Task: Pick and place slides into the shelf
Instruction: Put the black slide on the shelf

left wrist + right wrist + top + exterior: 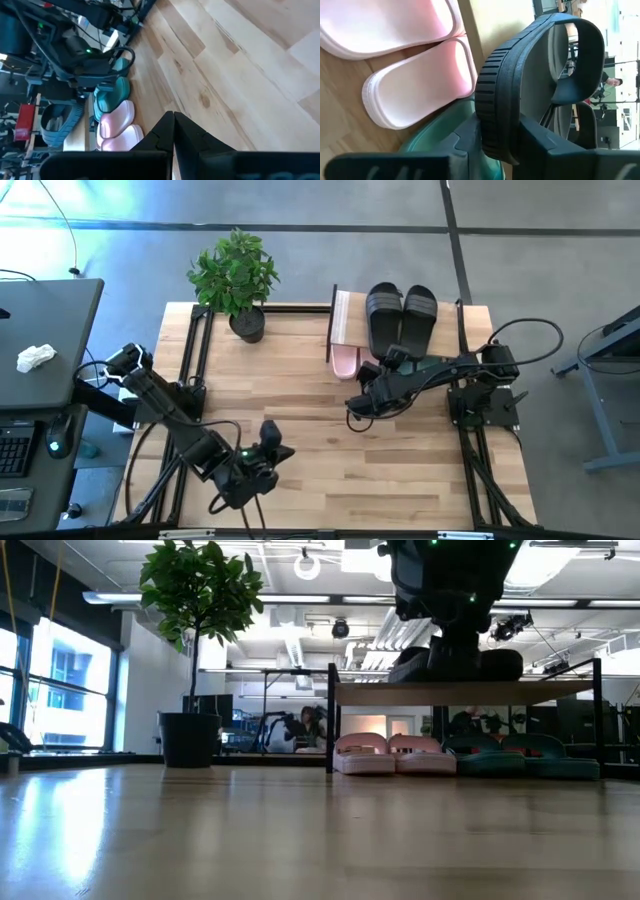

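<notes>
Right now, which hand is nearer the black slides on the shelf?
The right hand: it is at the near end of the black slides by the shelf. The left hand waits far off, near the table's front edge.

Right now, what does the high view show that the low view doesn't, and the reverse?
Only the high view: both black slides seen from above on the shelf board, the right hand at their heels, and the left hand near the table's front edge. Only the low view: the window and the ceiling lights. Both: the pink and teal slides and the plant.
</notes>
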Controlling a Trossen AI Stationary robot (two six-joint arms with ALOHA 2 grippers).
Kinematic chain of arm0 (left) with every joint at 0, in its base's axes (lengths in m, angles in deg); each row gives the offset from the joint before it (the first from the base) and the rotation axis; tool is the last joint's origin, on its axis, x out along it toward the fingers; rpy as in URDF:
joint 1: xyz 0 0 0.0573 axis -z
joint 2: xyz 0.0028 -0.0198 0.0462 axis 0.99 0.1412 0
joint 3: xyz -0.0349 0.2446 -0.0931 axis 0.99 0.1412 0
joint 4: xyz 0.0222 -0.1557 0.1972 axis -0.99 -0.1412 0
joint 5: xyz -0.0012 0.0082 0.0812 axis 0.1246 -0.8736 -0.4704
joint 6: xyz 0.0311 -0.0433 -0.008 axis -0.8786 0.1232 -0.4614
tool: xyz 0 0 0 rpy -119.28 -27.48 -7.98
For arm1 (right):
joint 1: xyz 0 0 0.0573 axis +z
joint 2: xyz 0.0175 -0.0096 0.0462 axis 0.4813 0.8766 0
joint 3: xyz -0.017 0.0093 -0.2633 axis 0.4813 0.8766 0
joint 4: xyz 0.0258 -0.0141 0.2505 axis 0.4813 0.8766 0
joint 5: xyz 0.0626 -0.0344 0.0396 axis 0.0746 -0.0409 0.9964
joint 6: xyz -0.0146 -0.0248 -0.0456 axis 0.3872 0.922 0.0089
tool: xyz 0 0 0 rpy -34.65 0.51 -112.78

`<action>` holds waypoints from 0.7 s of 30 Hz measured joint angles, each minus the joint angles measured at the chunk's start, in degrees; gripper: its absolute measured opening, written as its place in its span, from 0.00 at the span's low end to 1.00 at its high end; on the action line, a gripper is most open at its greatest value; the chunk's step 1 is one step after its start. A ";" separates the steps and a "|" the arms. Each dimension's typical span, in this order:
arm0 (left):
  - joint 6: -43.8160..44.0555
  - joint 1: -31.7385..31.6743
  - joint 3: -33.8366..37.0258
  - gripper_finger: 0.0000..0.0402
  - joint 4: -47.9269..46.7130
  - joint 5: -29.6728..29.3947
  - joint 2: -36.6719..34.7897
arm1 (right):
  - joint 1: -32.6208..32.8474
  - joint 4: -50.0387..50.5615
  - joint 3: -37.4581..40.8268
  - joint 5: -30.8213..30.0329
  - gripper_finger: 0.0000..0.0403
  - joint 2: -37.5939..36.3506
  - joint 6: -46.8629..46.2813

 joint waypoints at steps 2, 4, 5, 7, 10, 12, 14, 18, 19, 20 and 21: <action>-0.15 -0.59 0.00 0.00 0.03 0.85 -0.06 | 0.00 0.00 0.00 -0.72 0.24 0.02 -0.87; -0.08 -1.32 0.00 0.00 0.05 2.30 -0.08 | 0.00 -0.04 0.00 -1.26 0.26 0.02 -0.71; -0.05 -1.46 0.00 0.00 0.02 3.02 -0.04 | 0.00 -0.02 0.00 -1.58 0.27 0.02 -0.60; 0.01 -1.53 0.00 0.00 0.05 3.31 -0.04 | 0.00 -0.04 0.01 -2.29 0.29 0.02 -0.47; -0.13 -1.44 0.00 0.00 0.03 3.51 -0.04 | 0.00 -0.04 0.01 -2.58 0.33 0.02 -0.26; -0.11 -1.38 0.00 0.00 0.05 3.54 -0.04 | 0.00 -0.04 0.02 -2.55 0.36 0.02 -0.28; -0.11 -1.29 0.00 0.00 0.03 3.53 -0.04 | 0.00 -0.04 0.02 -2.55 0.40 0.02 -0.30; -0.11 -1.31 0.00 0.00 -0.01 3.72 -0.04 | 0.00 -0.04 0.02 -2.80 0.47 0.02 -0.73; -0.11 -1.31 0.00 0.00 0.01 3.73 -0.04 | 0.00 -0.04 0.02 -2.99 0.49 0.02 -0.75; -0.11 -1.30 0.00 0.00 0.01 3.74 -0.04 | 0.00 -0.09 0.02 -3.14 0.50 0.02 -0.73; -0.10 -1.29 0.00 0.00 -0.02 3.74 -0.04 | 0.00 -0.17 0.02 -3.32 0.51 0.02 -0.69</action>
